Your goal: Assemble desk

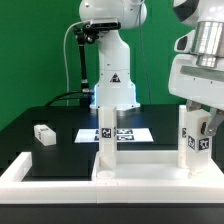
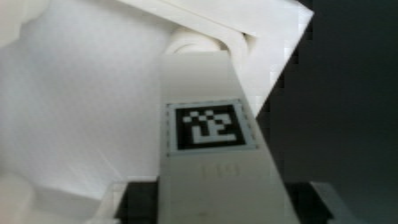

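Observation:
The desk's white tabletop panel (image 1: 140,166) lies flat inside the corner of the border wall. One white leg (image 1: 105,138) with a tag stands upright on it at the exterior view's left. A second tagged leg (image 1: 189,143) stands upright over the panel at the right, and my gripper (image 1: 196,122) is shut on its upper part. In the wrist view this leg (image 2: 214,125) runs away from the camera between my dark fingers (image 2: 143,203), with the white panel (image 2: 71,110) beyond it. How its lower end meets the panel is hidden.
A third loose leg block (image 1: 43,133) lies on the black table at the exterior view's left. The marker board (image 1: 125,132) lies flat behind the panel. The low white border wall (image 1: 50,172) runs along the front. The arm's base (image 1: 112,80) stands at the back.

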`<control>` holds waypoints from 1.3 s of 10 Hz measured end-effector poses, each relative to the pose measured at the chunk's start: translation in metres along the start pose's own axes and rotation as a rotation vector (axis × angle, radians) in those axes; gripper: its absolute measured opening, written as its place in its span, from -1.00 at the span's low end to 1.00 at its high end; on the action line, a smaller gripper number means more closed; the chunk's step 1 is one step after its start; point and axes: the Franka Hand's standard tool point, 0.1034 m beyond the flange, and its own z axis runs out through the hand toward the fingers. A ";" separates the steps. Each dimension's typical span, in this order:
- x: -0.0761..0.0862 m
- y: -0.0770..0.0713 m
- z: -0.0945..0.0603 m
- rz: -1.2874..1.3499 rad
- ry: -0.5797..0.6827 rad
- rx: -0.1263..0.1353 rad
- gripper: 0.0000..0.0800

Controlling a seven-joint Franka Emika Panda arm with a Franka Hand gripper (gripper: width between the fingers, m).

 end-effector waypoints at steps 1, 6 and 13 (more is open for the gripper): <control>-0.012 0.008 0.000 0.170 -0.023 0.063 -0.25; -0.022 0.012 0.000 0.193 -0.047 0.136 -0.10; -0.006 0.003 -0.009 -0.469 -0.010 0.116 0.62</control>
